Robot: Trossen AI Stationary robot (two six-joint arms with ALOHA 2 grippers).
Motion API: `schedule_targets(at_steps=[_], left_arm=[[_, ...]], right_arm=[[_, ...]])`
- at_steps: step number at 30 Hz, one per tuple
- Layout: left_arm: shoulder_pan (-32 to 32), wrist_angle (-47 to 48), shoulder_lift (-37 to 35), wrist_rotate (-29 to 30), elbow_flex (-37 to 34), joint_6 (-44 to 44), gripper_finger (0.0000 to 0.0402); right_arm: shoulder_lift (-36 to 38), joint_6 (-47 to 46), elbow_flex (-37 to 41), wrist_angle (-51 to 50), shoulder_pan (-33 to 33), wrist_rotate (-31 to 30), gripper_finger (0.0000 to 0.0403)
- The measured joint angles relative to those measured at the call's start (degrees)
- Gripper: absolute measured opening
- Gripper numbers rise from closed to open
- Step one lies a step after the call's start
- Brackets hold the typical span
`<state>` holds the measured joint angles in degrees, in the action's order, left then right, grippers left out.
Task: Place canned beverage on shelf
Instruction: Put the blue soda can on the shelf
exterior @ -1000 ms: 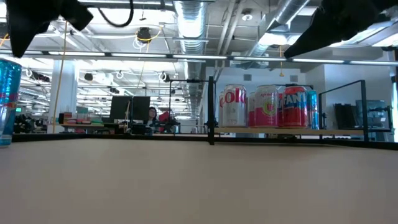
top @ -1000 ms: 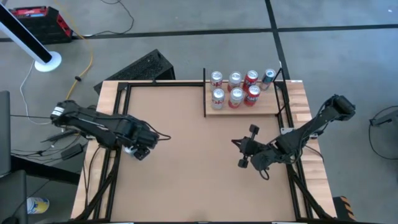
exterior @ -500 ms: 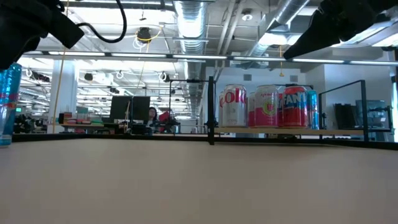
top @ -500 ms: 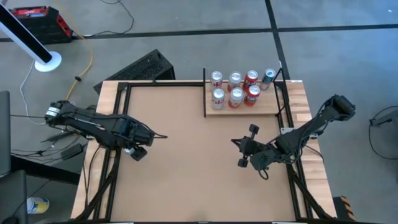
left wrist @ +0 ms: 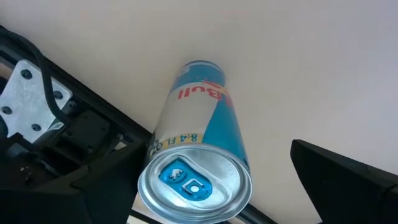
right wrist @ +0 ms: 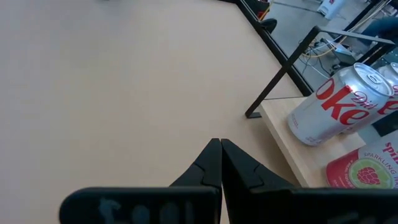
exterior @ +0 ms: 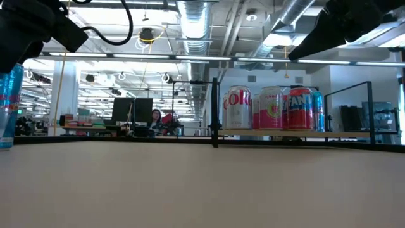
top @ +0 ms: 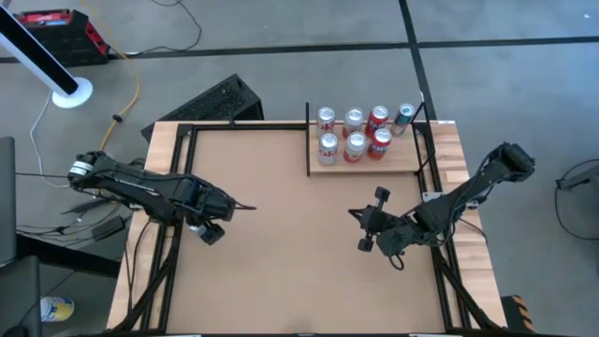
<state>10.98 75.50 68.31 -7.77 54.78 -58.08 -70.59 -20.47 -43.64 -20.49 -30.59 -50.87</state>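
Left fingers [left wrist: 336, 180] spread wide above an upright blue can [left wrist: 198, 162] at the worktop's [top: 281, 234] left edge, gripping nothing. Right fingers [right wrist: 221, 163] pressed shut, empty, near the shelf [top: 370, 161] carrying seven cans [top: 356, 143] at the far right corner.

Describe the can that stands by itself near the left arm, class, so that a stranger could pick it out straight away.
Start at the brown tabletop and go to its left edge, far from the shelf with its cluster of cans. There, between the open jaws of the left gripper, one can stands upright. It is slim, blue and silver, with a blue tab, and it stands alone.
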Motion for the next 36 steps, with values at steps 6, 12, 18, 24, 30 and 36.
schedule_targets(at_steps=[6,12,18,24,30,36], left_arm=[[0.0,0.0,0.0,-1.4,0.0,0.0,0.0361],[0.0,0.1,0.0,-2.4,0.0,0.0,0.0307],[0.0,0.1,0.0,-2.4,0.0,1.2,0.0243],[0.0,-0.2,0.1,-2.3,0.4,5.2,0.0221],[-1.0,-3.3,1.3,-0.3,6.7,8.3,0.0232],[-3.3,-7.4,7.8,0.6,16.8,18.1,0.0226]], right_arm=[[0.0,0.0,0.0,0.0,0.0,0.0,0.0024],[0.0,0.0,0.0,0.0,0.0,0.0,0.0025],[0.0,0.0,0.0,0.0,0.0,0.0,0.0025],[0.0,0.0,0.0,0.0,0.0,0.0,0.0025],[0.0,0.0,0.0,0.1,0.0,-0.1,0.0025],[0.0,0.0,0.0,0.1,0.8,-0.2,0.0025]])
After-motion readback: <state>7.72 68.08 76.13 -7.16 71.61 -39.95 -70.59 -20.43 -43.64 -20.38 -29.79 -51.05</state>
